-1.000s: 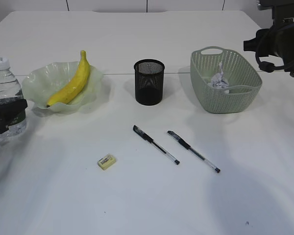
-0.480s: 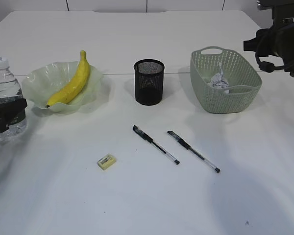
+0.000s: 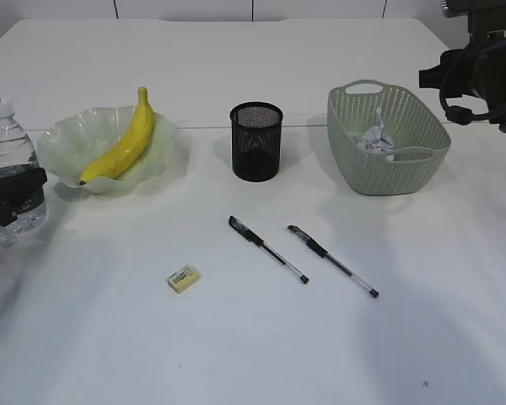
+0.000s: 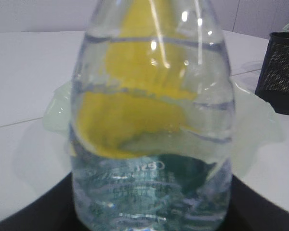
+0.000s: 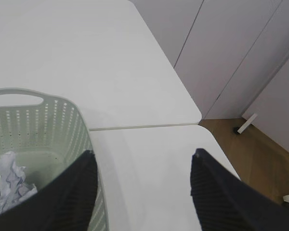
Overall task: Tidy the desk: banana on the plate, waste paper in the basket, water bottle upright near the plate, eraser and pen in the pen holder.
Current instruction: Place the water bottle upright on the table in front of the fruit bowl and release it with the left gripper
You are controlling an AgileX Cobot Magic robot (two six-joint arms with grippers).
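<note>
left tool (image 3: 8, 207): clamped round the upright water bottle (image 3: 7, 164)
right tool (image 5: 142, 185): open, empty
risk: letting go crooked could tip it into the plate (image 3: 72, 135)

My left claw (image 3: 2, 202) is black against the clear water bottle (image 3: 10, 169) with its white cap. The banana (image 3: 122, 142) is yellow on a pale green, translucent plate (image 3: 67, 139). The pen holder (image 3: 256, 141) is black mesh, the basket (image 3: 386, 139) sage green and perforated, the waste paper (image 3: 376, 139) white, the eraser (image 3: 183, 278) pale yellow, the counter (image 3: 253, 337) white.
</note>
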